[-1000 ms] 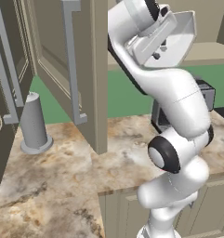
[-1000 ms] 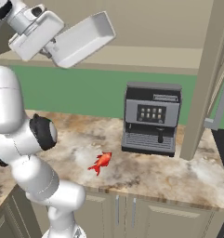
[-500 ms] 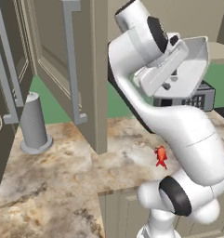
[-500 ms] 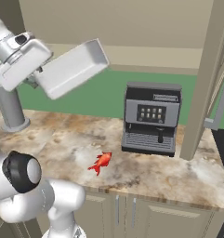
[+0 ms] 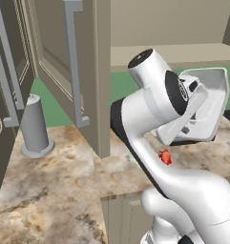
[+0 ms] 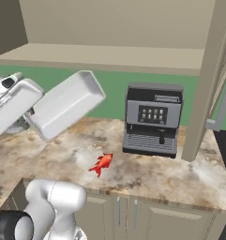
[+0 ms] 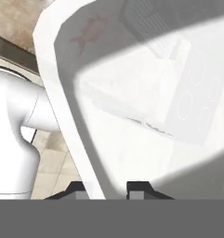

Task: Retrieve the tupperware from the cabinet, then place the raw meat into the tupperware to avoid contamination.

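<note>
- The tupperware point(image 6: 65, 110) is in the air above the desk point(image 6: 147, 173), tilted, its far end higher than the gripped end in the right base view.
- The gripper point(image 7: 105, 189) has its jaws nearly closed on one wall of the tupperware; in the hand view one tip sits outside the rim and the other inside.
- Against the frame from half a second ago, the tupperware has come lower and nearer the desk; a second ago it was up near the top of the picture.
- In the left base view the tupperware point(image 5: 209, 112) now shows its open side, partly behind the arm's wrist.
- The meat point(image 6: 101, 163) lies on the desk, below and to the right of the tupperware in the right base view, in the same spot as before.
- In the left base view the meat point(image 5: 165, 157) peeks out just under the tupperware.
- Through the translucent wall in the hand view, the meat point(image 7: 92, 29) shows as a faint reddish blur.
- The coffee machine point(image 6: 153, 120) stands on the desk right of the meat, unmoved.
- The cabinet point(image 5: 80, 71) has its door swung open, and its shelf point(image 6: 105, 55) runs above the green wall.
- A grey cylinder point(image 5: 36, 127) stands on the desk, left of the open door.
</note>
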